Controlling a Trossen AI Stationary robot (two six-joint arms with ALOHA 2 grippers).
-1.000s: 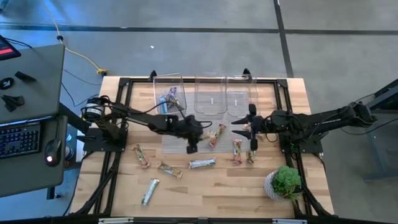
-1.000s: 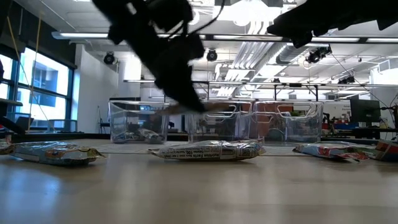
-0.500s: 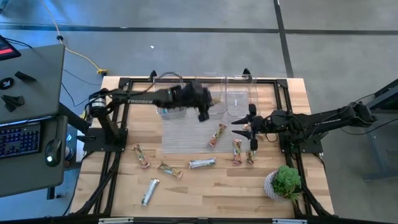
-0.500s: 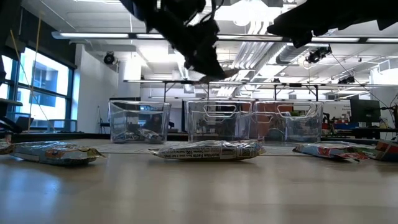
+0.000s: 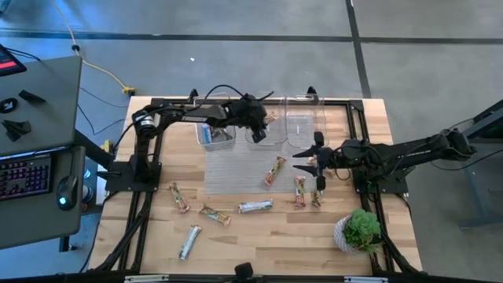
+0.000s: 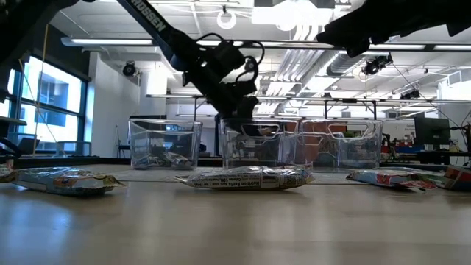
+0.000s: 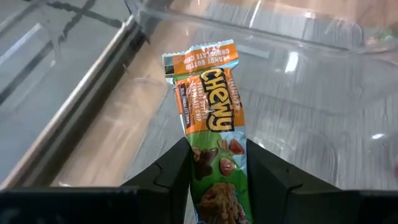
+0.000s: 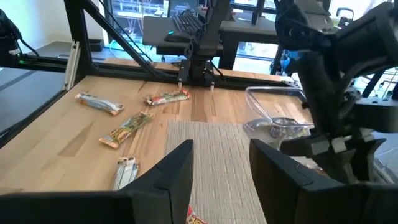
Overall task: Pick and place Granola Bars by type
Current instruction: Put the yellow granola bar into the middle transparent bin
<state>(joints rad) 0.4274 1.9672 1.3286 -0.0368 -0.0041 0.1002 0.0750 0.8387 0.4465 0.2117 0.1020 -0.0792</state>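
Left jaws (image 7: 217,180): clenched on an orange-green bar (image 7: 211,112), above the middle bin (image 5: 265,119).
Right jaws (image 8: 221,168): released, waiting mid-surface.
Done: some bars lie in the left bin (image 5: 214,130) (count unclear).
Left: about seven loose bars (image 5: 255,206) on the surface (image 5: 275,240).

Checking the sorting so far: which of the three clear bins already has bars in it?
The left bin, nearest the left arm's base: wrapped bars lie in its bottom. The middle bin and right bin show none.
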